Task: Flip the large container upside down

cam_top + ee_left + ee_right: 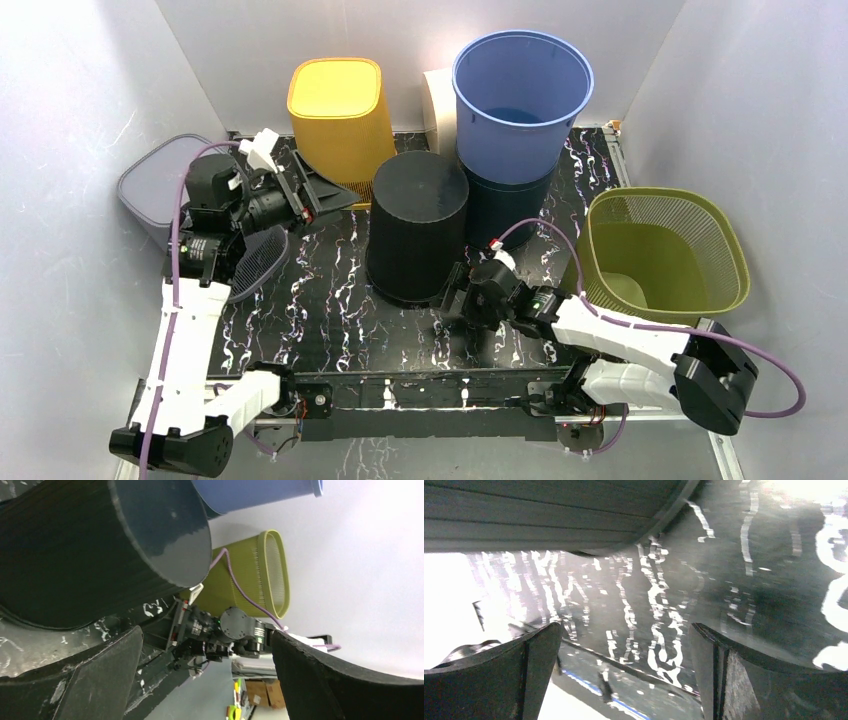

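Round ribbed black container (pixel 416 228), mouth down on glossy marbled table (pixel 320 300), right gripper (pixel 626 632) spread empty beside its rim, left gripper (pixel 207 631) spread empty

Both arms have white shell links and black round joints. A thin purple cable (pixel 178 215) runs along the left arm (pixel 185 330), and another one along the right arm (pixel 620 338). The base housings (pixel 715 385) are black too. The left gripper (pixel 325 190) has broad, matte black fingers (pixel 100 680) with scuffed edges.

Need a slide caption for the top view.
Black bin sits inverted; left gripper and right gripper open, right near its rim.
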